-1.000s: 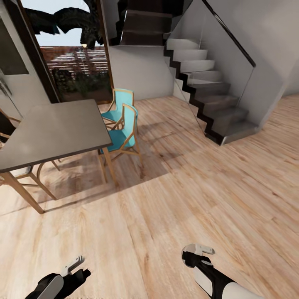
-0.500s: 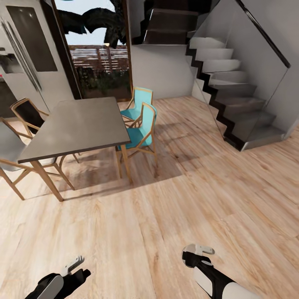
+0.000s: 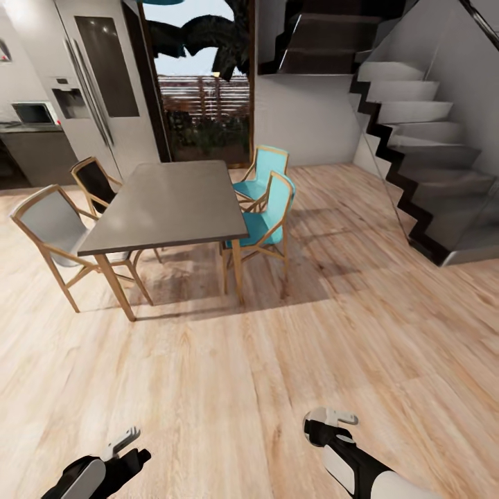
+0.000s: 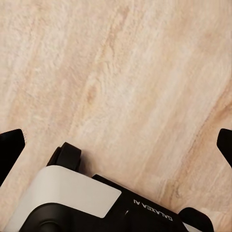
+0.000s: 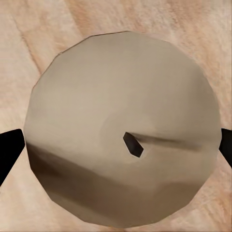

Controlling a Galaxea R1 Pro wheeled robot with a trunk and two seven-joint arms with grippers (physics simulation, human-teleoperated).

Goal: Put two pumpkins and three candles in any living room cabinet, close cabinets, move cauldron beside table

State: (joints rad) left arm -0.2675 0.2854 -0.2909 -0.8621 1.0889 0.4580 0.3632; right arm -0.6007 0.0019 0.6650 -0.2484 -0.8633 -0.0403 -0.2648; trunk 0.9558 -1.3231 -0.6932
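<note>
Candle (image 5: 123,130), a stubby beige-tan cylinder, sits end-on between the two dark fingertips (image 5: 8,147) of the right pincer, its round top and small dark wick facing the right wrist camera. One fingertip flanks each side of the wax, set wide apart around it; actual contact cannot be made out, so whether the pincer grips it cannot be told. Wood-plank floor (image 5: 29,29) shows around the candle's edge.

From the head camera, the right pincer (image 3: 333,418) rides low over the floor (image 3: 229,388), white and black, with the candle's round beige edge showing at its fingers. The left pincer (image 3: 128,447) hangs at a similar height on the robot's other side, well apart from the right one. In the left wrist view its fingertips (image 4: 9,147) stand spread wide with nothing but bare planks (image 4: 125,82) between them.

Well ahead of both pincers stands a grey dining tabletop (image 3: 166,204) on wooden legs, with two turquoise chairs (image 3: 267,222) on the side toward the right pincer and a grey chair (image 3: 52,232) and a black chair (image 3: 93,184) on the side toward the left one. Farther ahead of the right pincer rises a staircase (image 3: 423,152); beyond the tabletop are a glass door (image 3: 204,104) and a steel refrigerator (image 3: 100,83).
</note>
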